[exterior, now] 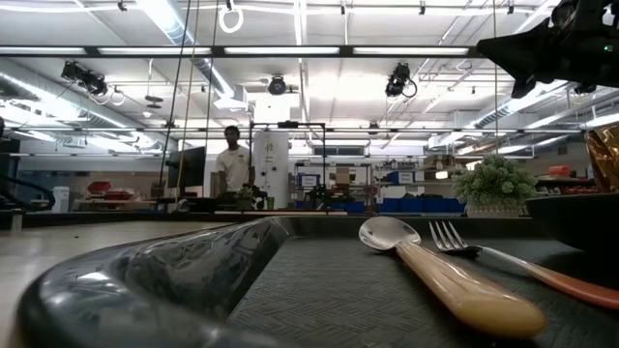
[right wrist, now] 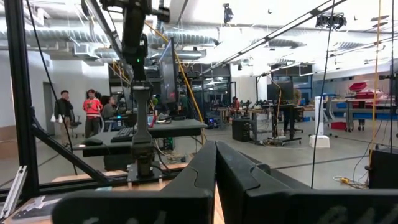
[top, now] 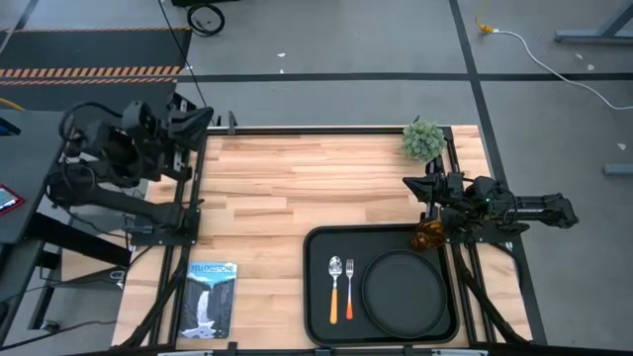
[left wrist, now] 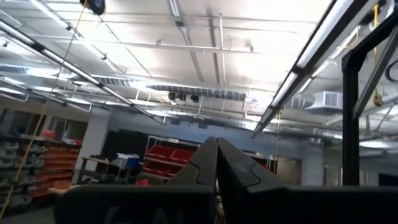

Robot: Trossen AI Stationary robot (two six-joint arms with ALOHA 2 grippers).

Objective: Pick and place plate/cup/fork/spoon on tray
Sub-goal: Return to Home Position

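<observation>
Small translucent amber cup [top: 429, 235] sits at the back right corner rim of the large black rectangular tray [top: 318, 297], beside the right gripper [top: 432, 201], whose fingers [right wrist: 214, 180] are pressed together. Probably light, rigid, slick: best pinched across the wall. Round black plate [top: 404, 289], fork [top: 349, 282] and spoon [top: 334, 287] occupy the tray; little free room remains behind the plate. Left gripper [top: 198, 124], fingers closed, moves above the table's [top: 287, 188] far-left edge.

Bright, even overhead strip lights [exterior: 290, 50]; ceiling glare w/ washout in left wrist view. Soft shadows. Large black rectangular tray's rim [exterior: 145, 280] blurred in low-view foreground.
</observation>
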